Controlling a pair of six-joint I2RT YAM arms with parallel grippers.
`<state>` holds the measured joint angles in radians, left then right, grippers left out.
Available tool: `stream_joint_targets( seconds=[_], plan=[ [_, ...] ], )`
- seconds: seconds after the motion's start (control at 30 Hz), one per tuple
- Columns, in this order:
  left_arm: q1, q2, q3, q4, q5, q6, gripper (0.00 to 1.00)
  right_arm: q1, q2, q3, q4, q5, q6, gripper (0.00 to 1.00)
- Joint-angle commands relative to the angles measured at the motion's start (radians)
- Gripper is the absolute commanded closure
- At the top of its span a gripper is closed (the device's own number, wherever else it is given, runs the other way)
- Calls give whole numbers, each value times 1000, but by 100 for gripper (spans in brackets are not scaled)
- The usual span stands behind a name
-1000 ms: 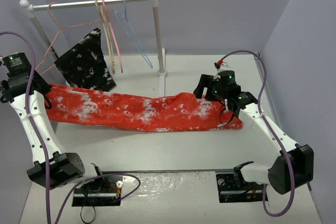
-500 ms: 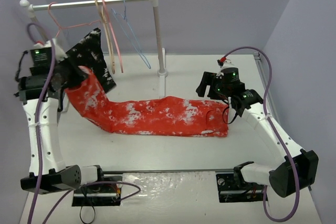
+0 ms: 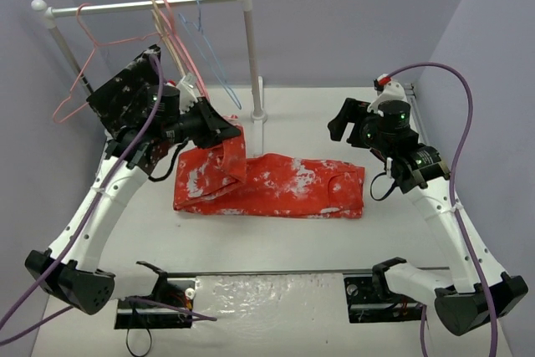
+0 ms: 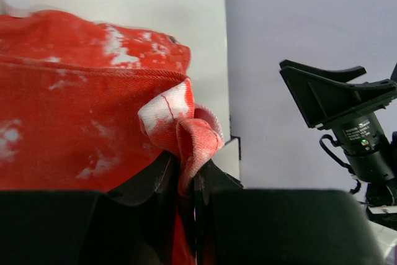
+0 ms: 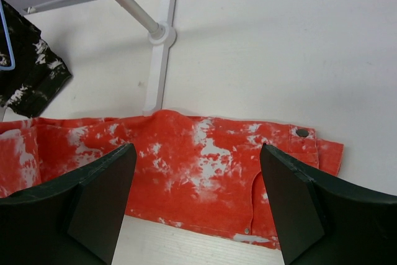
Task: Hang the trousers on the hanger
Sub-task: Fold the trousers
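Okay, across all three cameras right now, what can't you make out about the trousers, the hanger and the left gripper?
- Top view: the fingertips of the left gripper, hidden in the lifted fold of the trousers.
- Top view: how the hook of the hanger sits on the rail; the wire is too thin.
- Right wrist view: the trousers' left end, behind a finger of the right gripper and the frame edge.
- Left wrist view: no hanger; the trousers run off the left edge.

The left arm (image 3: 96, 211) and right arm (image 3: 458, 227) share white link shells and black joints. A purple cable (image 3: 443, 70) runs along each. The right wrist carries green lights (image 3: 402, 111), with a red connector (image 3: 383, 81) at its 12 o'clock. On the right gripper (image 5: 197, 150), 2 fingers (image 5: 93, 209) are black wedges.
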<state>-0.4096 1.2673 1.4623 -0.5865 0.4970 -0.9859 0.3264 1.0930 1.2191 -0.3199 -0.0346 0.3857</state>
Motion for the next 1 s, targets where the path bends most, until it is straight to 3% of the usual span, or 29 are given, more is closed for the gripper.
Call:
stream_joint_targets(
  seconds=[0.0,0.33,0.57,0.77,0.97],
  plan=[
    [-110,85,136,246,-3,-92,100,-9,-28,70,21,69,-26,21],
    [-277,318,334,270,-27,-77,100,-9,-103,77,-33,211,-12,20],
    [-306,434,320,248,-9,-40,100,-10,-154,43,-72,292,3,18],
    [-346,569,419,155,15,34,100,-10,-160,3,-90,309,23,18],
    [-364,656,431,217,-3,40,100,-10,-156,-39,-92,320,33,18]
  ],
)
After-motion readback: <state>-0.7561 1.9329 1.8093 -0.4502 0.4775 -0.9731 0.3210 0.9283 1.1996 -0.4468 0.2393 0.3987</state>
